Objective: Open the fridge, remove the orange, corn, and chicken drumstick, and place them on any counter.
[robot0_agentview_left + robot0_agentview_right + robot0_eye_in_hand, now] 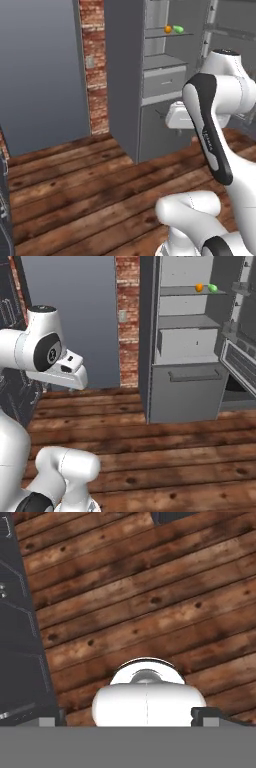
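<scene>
1 tall dark grey fridge (185, 356) stands open. On its upper pale shelf lie 1 small bright orange ball (199, 287) and 1 green-husked corn cob (213, 288) just beside it. Below that shelf, 1 pale drawer (187, 342) sits inside the fridge

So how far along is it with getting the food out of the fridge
Done: the fridge stands open, its door swung to the right. In hand: nothing; the claw is open, empty and pointed at the wooden floor. Left: the orange and the corn sit side by side on an upper shelf. I can't spot the chicken drumstick. Nothing has reached a counter.
</scene>
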Available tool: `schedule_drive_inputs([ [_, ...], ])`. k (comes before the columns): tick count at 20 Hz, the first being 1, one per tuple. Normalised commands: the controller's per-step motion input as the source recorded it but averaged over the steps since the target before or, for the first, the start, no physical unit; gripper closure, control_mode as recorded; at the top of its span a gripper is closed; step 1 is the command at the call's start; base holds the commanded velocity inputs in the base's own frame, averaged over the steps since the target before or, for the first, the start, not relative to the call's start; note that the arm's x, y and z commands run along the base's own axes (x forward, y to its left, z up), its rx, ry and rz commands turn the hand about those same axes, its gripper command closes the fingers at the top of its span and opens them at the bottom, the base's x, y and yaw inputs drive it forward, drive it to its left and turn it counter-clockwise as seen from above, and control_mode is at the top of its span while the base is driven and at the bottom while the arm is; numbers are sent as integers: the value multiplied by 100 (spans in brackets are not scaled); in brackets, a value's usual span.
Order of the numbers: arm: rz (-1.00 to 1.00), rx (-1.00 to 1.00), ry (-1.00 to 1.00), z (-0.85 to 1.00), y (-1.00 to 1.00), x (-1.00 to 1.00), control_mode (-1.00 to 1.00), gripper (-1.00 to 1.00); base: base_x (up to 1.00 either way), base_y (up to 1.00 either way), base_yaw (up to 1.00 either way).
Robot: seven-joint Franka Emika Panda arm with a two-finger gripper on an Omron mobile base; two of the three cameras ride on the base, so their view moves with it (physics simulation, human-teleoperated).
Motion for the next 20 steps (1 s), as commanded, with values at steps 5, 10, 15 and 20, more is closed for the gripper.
schedule_drive_inputs([
  [5,0,0,0,0,0,0,100,-100,100,-63,7],
  [10,0,0,0,0,0,0,100,-100,100,-71,4],
  [15,0,0,0,0,0,0,100,-100,100,-66,5],
  [20,0,0,0,0,0,0,100,-100,100,-58,15],
])
